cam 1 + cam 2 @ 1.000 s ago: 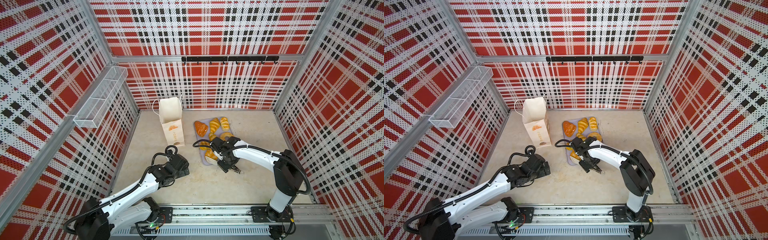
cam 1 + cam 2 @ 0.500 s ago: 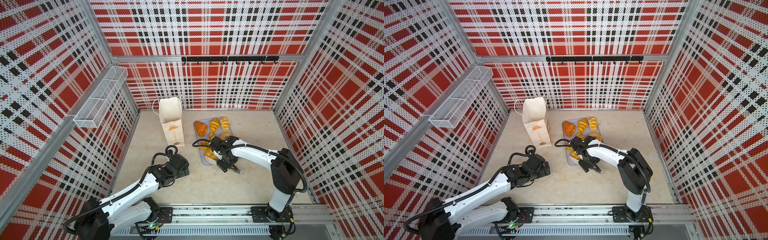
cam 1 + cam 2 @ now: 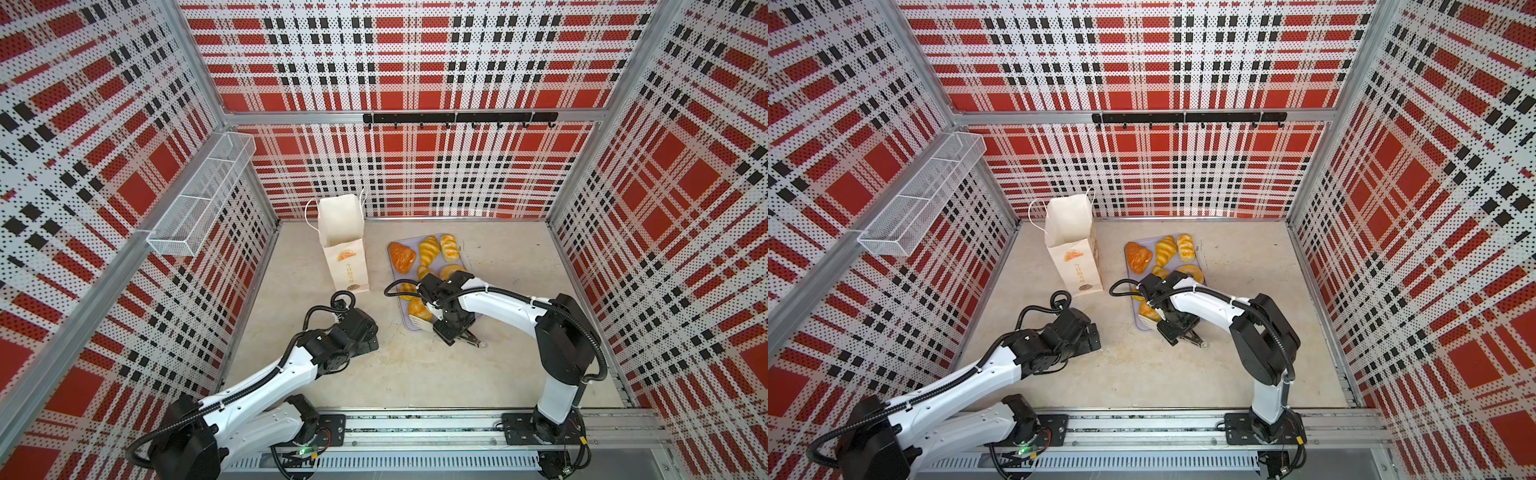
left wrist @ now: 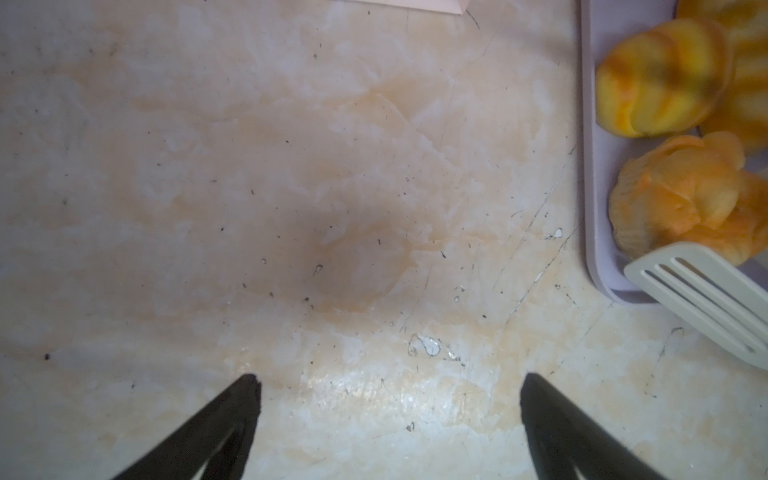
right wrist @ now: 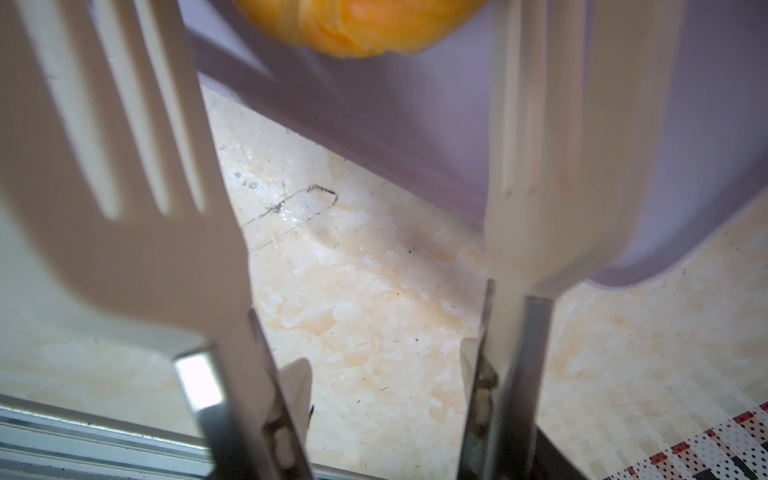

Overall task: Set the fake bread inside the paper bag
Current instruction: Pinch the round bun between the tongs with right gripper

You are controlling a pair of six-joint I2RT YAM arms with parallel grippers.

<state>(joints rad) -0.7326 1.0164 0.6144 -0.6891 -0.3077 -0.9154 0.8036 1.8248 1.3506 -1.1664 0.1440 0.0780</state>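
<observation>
Several pieces of fake bread lie on a lilac tray: a dark croissant, yellow croissants and rolls. The paper bag stands upright and open-topped left of the tray. My right gripper is shut on cream slotted tongs. Their two heads stand apart at the tray's near end, just short of an orange-yellow pastry, which also shows beside a tong head in the left wrist view. My left gripper is open over bare table, below the bag.
A white wire-mesh basket hangs on the left wall. A black hook rail runs along the back wall. Plaid panels enclose the beige table on three sides; the arms' rail runs along the front edge.
The tongs in my right gripper have spread a little wider, and the gripper itself has hardly moved. The left arm has not moved.
</observation>
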